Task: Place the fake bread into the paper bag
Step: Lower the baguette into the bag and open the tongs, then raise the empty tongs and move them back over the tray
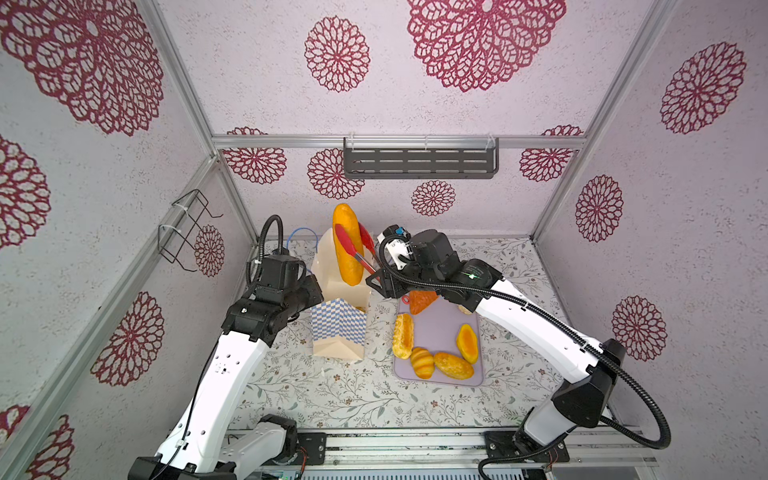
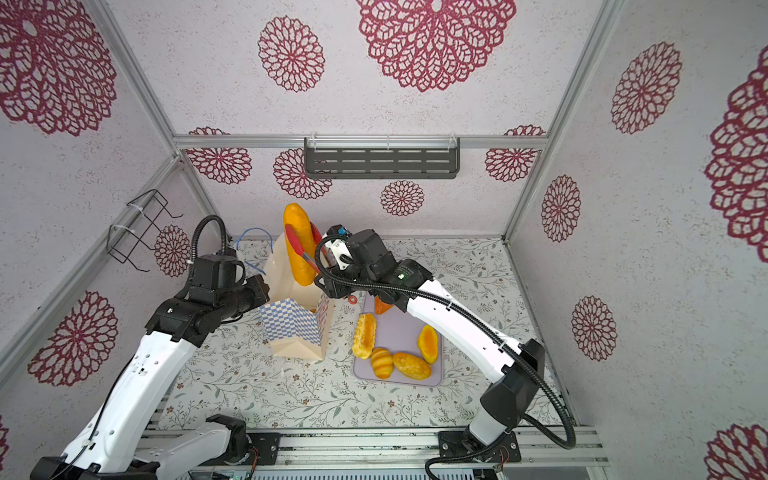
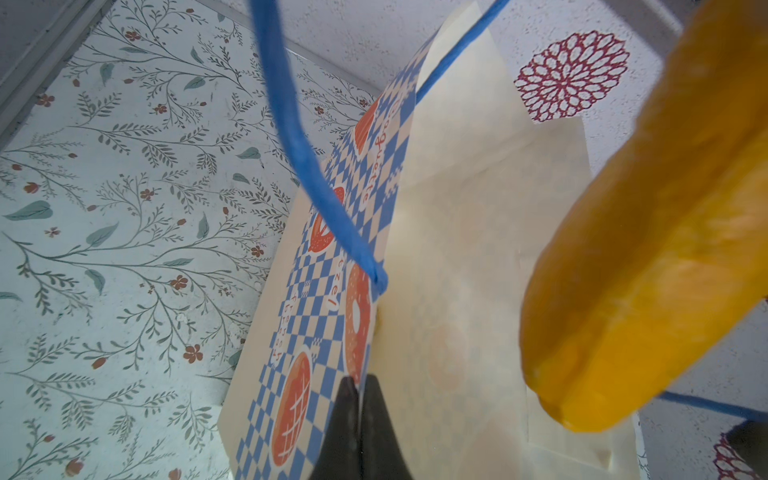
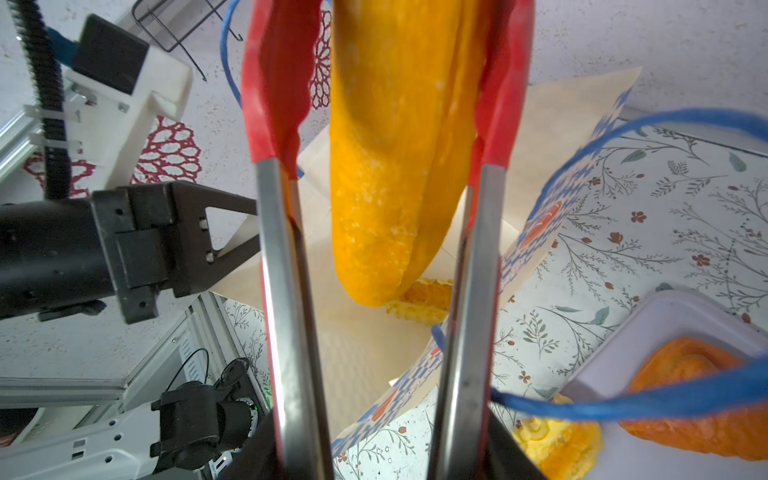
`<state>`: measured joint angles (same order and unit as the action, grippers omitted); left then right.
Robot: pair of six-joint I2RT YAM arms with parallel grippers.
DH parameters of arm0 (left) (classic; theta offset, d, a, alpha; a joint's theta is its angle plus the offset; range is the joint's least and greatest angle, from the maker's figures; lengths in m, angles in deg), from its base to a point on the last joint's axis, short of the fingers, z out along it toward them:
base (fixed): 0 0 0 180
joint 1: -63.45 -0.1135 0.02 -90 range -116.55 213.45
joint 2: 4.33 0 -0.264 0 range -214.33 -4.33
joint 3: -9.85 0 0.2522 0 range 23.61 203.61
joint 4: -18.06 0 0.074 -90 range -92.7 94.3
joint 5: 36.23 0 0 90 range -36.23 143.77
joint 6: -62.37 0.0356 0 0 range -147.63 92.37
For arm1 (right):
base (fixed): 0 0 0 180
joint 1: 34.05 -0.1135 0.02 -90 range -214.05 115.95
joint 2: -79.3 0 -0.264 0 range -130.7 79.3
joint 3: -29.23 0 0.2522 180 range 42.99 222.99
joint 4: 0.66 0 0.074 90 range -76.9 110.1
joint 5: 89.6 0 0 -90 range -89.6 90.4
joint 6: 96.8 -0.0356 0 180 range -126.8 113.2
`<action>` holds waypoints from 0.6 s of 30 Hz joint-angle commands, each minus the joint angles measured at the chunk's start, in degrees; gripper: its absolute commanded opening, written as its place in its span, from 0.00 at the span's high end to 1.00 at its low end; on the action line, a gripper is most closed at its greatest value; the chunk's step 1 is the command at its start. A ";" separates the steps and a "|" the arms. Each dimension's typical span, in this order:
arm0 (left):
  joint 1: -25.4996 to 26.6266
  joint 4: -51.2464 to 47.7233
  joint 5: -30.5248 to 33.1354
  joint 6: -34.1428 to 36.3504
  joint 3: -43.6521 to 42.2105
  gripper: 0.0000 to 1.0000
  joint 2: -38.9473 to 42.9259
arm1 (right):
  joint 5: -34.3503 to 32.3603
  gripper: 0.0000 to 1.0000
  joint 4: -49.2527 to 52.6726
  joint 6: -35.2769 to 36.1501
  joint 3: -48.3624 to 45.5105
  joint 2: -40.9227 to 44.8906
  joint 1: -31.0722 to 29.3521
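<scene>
Top view: long loaf [image 1: 351,270] hangs upright over the paper bag [image 1: 338,328] mouth, between red tongs [image 1: 344,242] gripped by the right gripper [image 1: 380,280]. Left wrist: left gripper [image 3: 359,399] pinched tight on bag rim. Right wrist: tong tips flank the loaf, second loaf [image 4: 428,297] inside bag.

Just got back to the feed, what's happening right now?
The left gripper is shut on the rim of the paper bag, holding it open. The right gripper holds tongs with a long loaf between their red tips, end down over the bag's mouth. Several other loaves lie on the lilac tray.
</scene>
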<state>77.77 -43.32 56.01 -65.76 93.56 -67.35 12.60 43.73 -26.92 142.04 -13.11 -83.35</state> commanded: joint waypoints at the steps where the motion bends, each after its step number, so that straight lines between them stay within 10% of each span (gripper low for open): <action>1: 0.45 1.81 0.44 0.08 1.77 1.00 0.01 | 0.02 0.44 -3.83 0.26 1.28 2.93 -0.27; 18: 0.50 2.39 1.14 0.34 0.12 1.00 0.59 | -7.80 0.46 -1.09 1.68 1.93 9.31 1.59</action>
<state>77.95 -43.34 56.25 -65.72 93.61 -67.35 9.00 44.10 -26.53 142.04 -10.11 -82.87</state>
